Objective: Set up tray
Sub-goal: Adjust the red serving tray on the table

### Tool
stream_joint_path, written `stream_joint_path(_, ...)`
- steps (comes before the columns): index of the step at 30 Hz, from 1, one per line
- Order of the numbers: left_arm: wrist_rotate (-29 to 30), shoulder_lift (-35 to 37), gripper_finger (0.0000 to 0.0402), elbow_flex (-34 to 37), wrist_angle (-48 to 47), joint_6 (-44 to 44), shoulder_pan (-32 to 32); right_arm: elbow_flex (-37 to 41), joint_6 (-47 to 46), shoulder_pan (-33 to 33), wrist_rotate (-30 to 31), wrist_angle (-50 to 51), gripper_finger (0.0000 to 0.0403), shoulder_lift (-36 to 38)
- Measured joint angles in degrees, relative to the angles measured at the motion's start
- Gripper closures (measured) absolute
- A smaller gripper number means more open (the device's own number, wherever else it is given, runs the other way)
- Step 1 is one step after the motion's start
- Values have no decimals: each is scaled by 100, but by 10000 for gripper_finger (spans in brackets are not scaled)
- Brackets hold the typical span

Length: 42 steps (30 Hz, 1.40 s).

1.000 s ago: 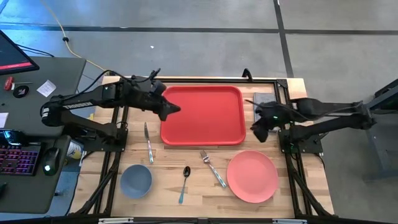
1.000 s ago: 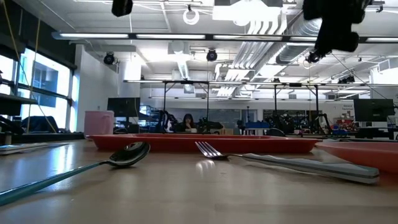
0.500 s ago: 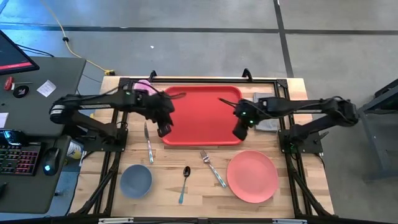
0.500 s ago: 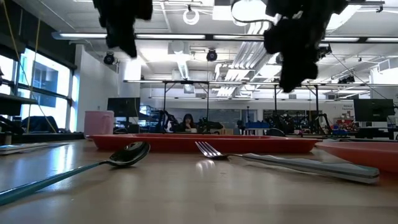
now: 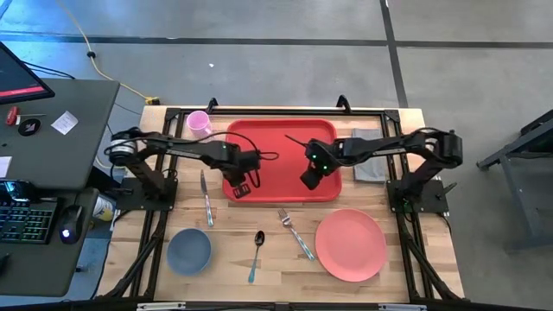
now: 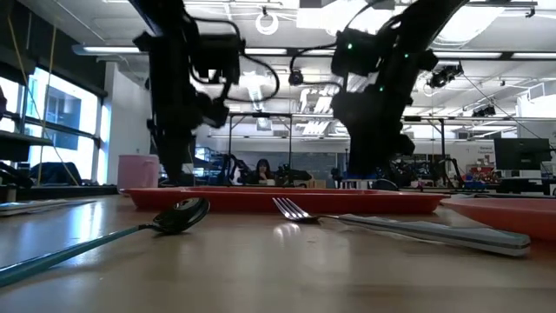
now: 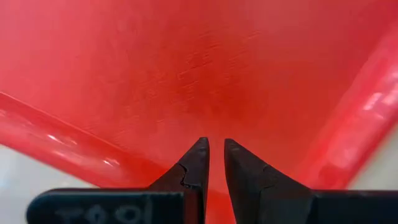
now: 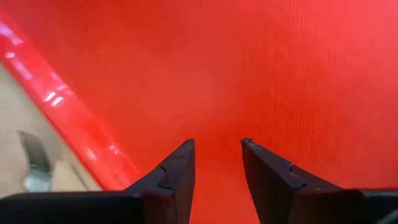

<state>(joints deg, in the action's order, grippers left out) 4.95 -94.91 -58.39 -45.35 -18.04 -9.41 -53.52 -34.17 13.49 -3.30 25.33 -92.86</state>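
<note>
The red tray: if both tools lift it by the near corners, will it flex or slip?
The tray looks thin, wide plastic, so it may sag. Its glossy rim could slip. The left tool and right tool hover over its near corners.

Both wrist views cut the tray [image 7: 186,74] off on every side, leaving only part of its red floor and stretches of rim; in the low view it appears edge-on as a thin red strip, its floor hidden. The left hand [image 5: 240,187] and right hand [image 5: 308,179] are clearly visible over the tray in the high view. The low view crops both arms at its top edge.
</note>
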Motion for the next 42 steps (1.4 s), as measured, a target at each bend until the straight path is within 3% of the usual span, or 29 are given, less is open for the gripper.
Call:
stream_joint_path(8,-68,-529,316,-17,99,-176,0,0,4,-1,-67,8,279,-322)
stream_joint_path(12,7,-532,316,-16,133,-175,0,0,51,-4,392,-5,279,-326)
stream_joint_path(24,1005,-551,316,0,489,-173,-43,0,354,350,1137,-119,279,-366)
stream_joint_path(33,747,-551,316,-9,176,-244,-110,0,628,634,1153,-428,279,-368)
stream_joint_path(42,208,-543,316,-11,-183,-917,-112,2,864,824,1063,-763,279,-460)
